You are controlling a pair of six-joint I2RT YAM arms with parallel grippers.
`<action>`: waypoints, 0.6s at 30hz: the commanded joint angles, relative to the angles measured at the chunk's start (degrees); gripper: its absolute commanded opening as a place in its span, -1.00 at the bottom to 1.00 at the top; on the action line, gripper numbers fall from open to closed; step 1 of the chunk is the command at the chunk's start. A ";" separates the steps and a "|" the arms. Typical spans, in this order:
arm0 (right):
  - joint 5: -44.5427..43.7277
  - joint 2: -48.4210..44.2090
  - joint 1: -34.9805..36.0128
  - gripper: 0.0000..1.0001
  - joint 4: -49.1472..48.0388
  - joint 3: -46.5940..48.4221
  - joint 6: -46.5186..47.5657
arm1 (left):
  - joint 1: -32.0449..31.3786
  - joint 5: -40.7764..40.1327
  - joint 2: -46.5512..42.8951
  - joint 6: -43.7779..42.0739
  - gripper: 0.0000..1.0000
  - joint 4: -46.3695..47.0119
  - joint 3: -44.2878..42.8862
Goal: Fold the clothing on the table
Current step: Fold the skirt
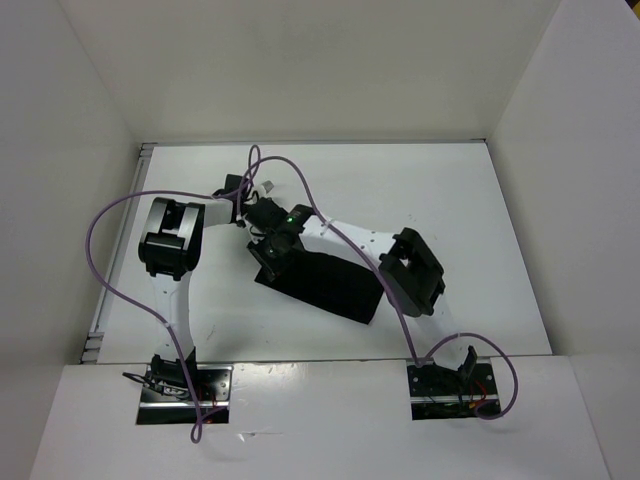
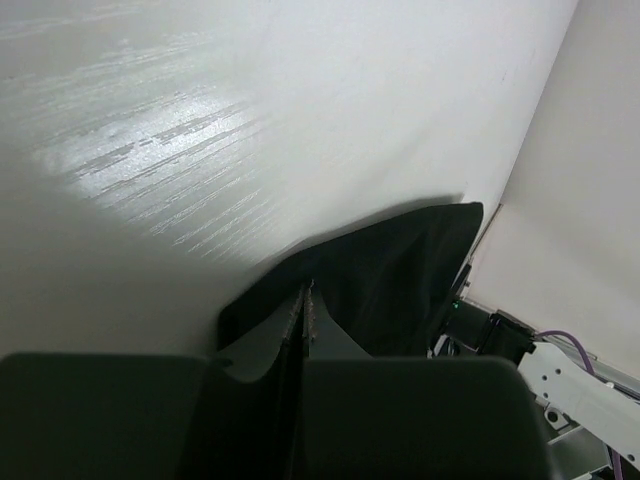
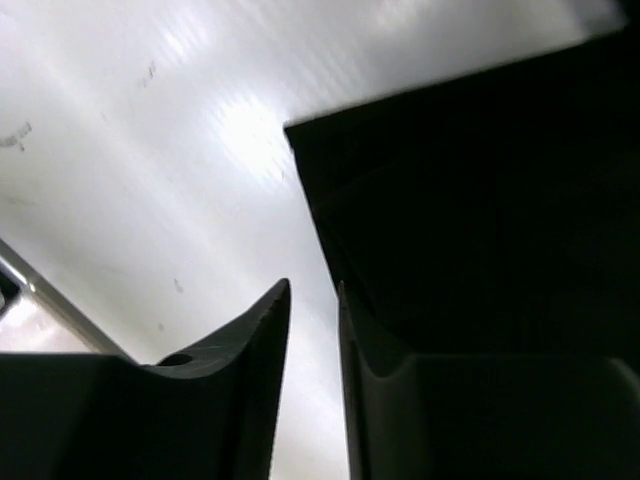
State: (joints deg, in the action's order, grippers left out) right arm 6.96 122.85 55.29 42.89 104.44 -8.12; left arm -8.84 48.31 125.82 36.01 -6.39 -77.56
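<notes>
The black clothing (image 1: 335, 290) lies flat as a folded slab on the white table (image 1: 450, 200), just in front of the arms' wrists. Both grippers meet at its left end. My left gripper (image 1: 258, 225) (image 2: 306, 285) is shut, its tips over the far edge of the clothing (image 2: 400, 270); I cannot see whether any fabric is pinched. My right gripper (image 1: 268, 265) (image 3: 313, 287) stands narrowly open over bare table, with only table showing in the gap. Its right finger lies along the edge of the clothing (image 3: 480, 200), below a sharp corner.
White walls (image 1: 60, 200) close in the table on three sides. Purple cables (image 1: 110, 215) loop from both arms over the left and middle of the table. The right arm's elbow (image 1: 412, 272) hangs beside the garment's right end.
</notes>
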 commanded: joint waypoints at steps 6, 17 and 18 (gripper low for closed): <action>-4.03 -10.33 0.61 -0.31 6.07 -6.08 -2.94 | -0.30 -1.38 1.45 -2.35 -0.96 -0.81 -0.58; -11.36 -23.62 -11.69 -0.40 0.88 -29.02 -16.66 | -1.52 -2.52 -18.84 -0.41 -0.94 -0.72 5.75; -10.83 -23.62 -12.65 -0.42 0.88 -30.60 -17.19 | -1.53 -2.52 -21.12 -0.41 -0.94 -0.73 6.45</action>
State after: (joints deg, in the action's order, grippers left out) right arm -2.33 100.36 42.98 45.80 77.19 -21.06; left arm -9.39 46.19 112.31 36.21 -7.79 -71.96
